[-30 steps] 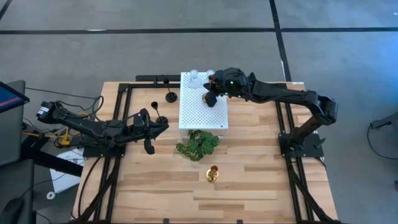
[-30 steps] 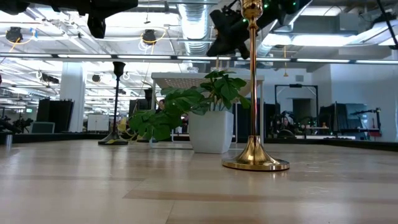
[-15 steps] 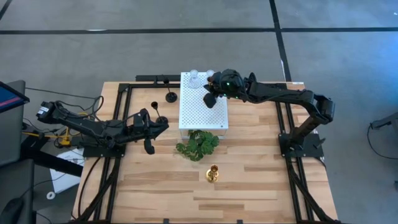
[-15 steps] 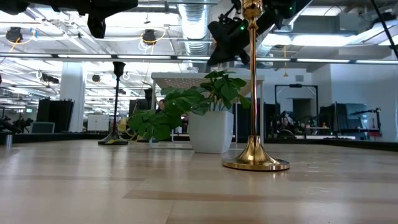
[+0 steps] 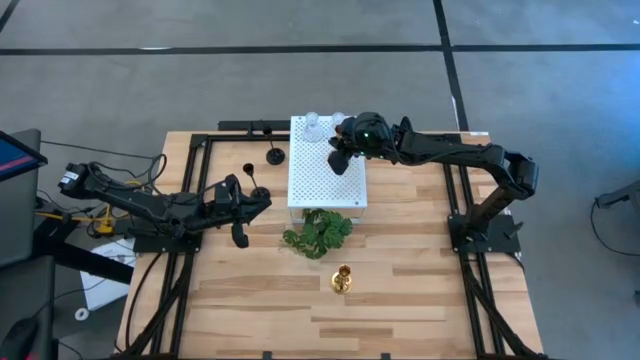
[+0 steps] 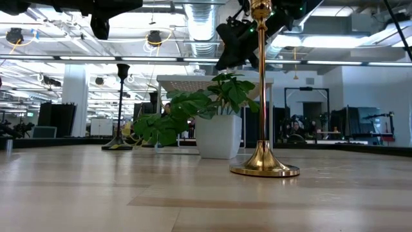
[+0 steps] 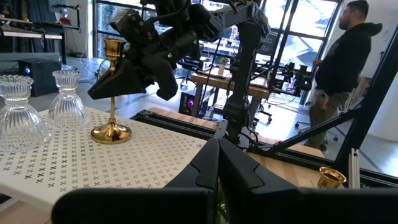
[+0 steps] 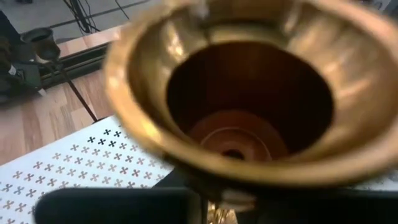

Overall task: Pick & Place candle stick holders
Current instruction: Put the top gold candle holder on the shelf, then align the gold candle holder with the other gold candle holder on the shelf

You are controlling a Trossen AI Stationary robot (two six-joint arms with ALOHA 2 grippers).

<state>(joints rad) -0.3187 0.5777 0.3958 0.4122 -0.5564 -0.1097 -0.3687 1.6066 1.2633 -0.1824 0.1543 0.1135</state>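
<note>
Wooden slatted bench (image 5: pixel 400 260) with a white perforated platform (image 5: pixel 327 185) at its far middle.

High view: the right gripper (image 5: pixel 338 158) hangs over the platform's far part by two short clear glass holders (image 5: pixel 312 125); the left gripper (image 5: pixel 238 212) rests low, left of the platform, fingers clenched on nothing; two black stemmed holders (image 5: pixel 274 155) stand on the bench left of the platform, one gold holder (image 5: pixel 342 279) nearer, past a green leafy sprig (image 5: pixel 318 232). Low view: that tall gold holder (image 6: pixel 262 96) stands upright on the bench. Left wrist view: a second gold holder (image 7: pixel 112 93) stands on the platform beside the glass pair (image 7: pixel 43 106), the right gripper's fingers (image 7: pixel 127 78) at its stem; whether they grasp it cannot be told. Right wrist view: its brass cup (image 8: pixel 249 93) fills the frame.
</note>
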